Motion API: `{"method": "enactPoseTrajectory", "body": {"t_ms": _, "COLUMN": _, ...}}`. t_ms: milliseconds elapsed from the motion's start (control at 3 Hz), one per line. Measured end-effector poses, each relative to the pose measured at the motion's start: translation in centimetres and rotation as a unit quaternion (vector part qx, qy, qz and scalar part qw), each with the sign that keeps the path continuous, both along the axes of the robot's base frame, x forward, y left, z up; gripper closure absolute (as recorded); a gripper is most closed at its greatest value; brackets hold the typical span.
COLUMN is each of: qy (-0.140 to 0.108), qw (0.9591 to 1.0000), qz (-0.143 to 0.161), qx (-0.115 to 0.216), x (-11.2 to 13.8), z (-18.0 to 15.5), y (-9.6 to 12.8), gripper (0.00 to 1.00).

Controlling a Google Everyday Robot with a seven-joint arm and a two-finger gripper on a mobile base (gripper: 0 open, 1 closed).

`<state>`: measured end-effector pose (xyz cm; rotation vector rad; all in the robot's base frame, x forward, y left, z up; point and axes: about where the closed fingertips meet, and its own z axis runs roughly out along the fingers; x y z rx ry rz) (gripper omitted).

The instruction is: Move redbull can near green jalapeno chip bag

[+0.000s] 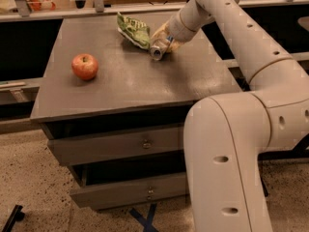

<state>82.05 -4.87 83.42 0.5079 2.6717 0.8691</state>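
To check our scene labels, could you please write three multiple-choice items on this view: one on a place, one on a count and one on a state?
1. Where is the apple?
A. On the left of the table top
B. In a drawer
C. On the floor

2. How many drawer fronts show?
A. One
B. Two
C. Four

3. How is the redbull can?
A. Upright by the apple
B. Tipped, at the gripper, beside the green jalapeno chip bag
C. Crushed flat on the floor

Key: 1 A, it sits alone at the left; 2 B, two knobbed fronts are stacked under the top; 3 B, its round end faces the camera.
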Motion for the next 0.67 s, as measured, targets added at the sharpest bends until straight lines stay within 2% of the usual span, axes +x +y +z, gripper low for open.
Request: {"method": "enactPoseTrajectory", "body": {"t_ms": 667, "qy": 0.002, "qw": 1.0, "qz": 0.005, "qx": 0.0, "x": -0.2, "z": 0.42, "y": 0.18, "gripper": 0.0}}
